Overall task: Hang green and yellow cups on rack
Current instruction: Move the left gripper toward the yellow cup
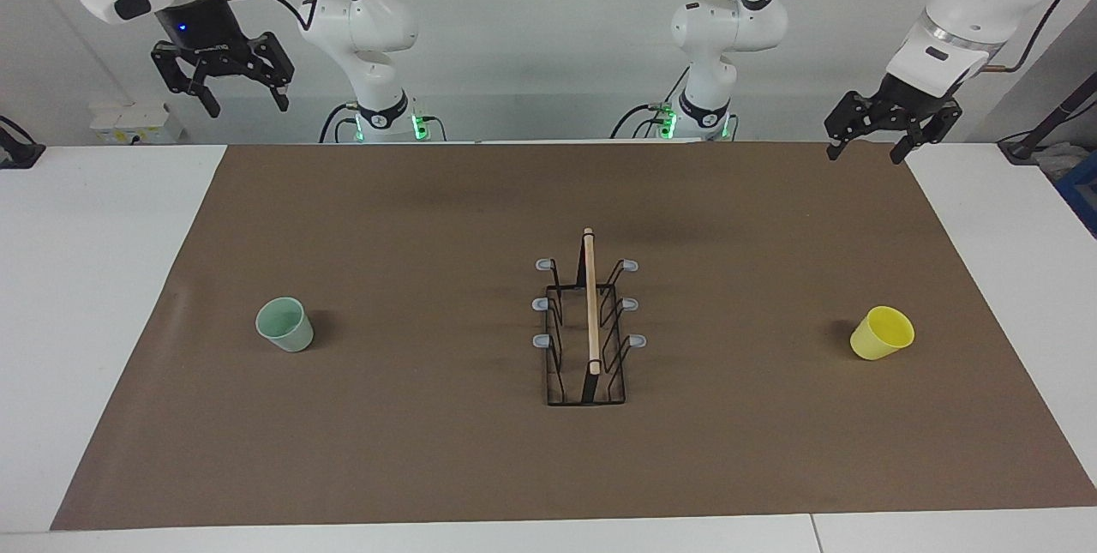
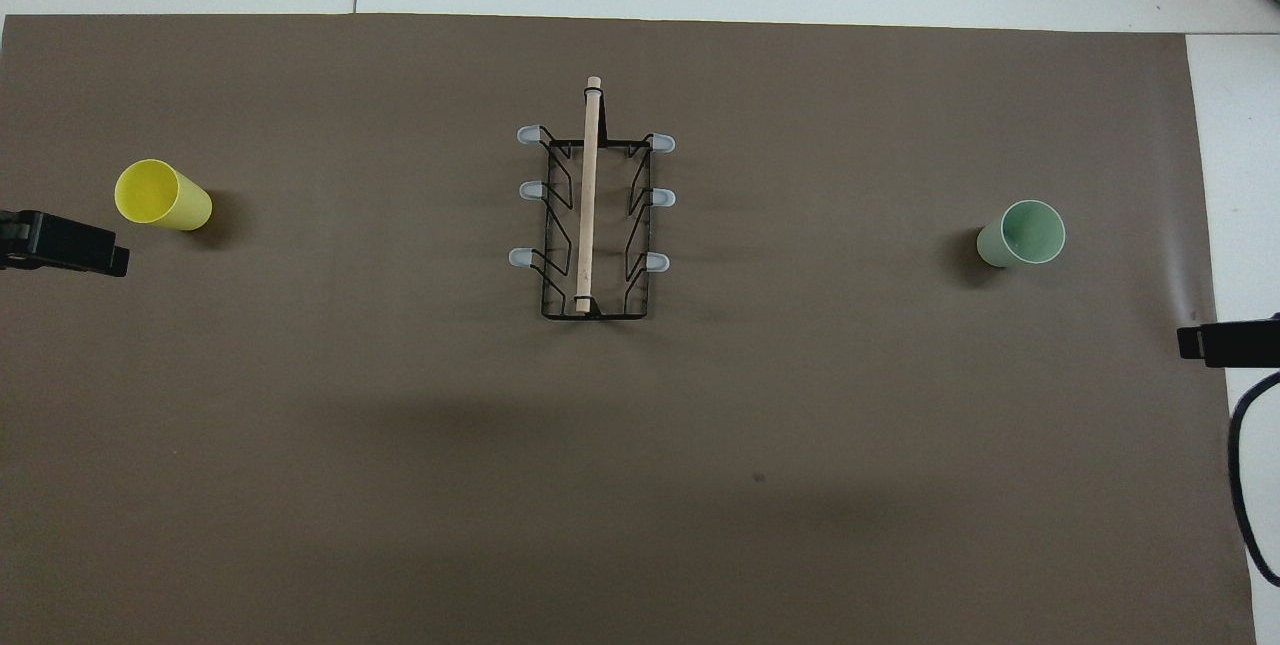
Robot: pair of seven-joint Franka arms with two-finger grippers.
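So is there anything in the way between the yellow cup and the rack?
No, nothing visible. Only bare brown mat lies between the yellow cup and the rack, and all six pegs are free. The open left gripper hangs up in the air.

White arms, black claws, black cables

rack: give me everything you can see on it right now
The rack is a black wire frame with a light wooden rod along its top and six grey-tipped pegs, three on each side. It stands upright on the brown mat in the middle of the table, its rod running away from the robots. All six pegs are bare. Nothing touches it but the mat: the green cup stands toward the right arm's end, the yellow cup toward the left arm's end, both well apart from it.
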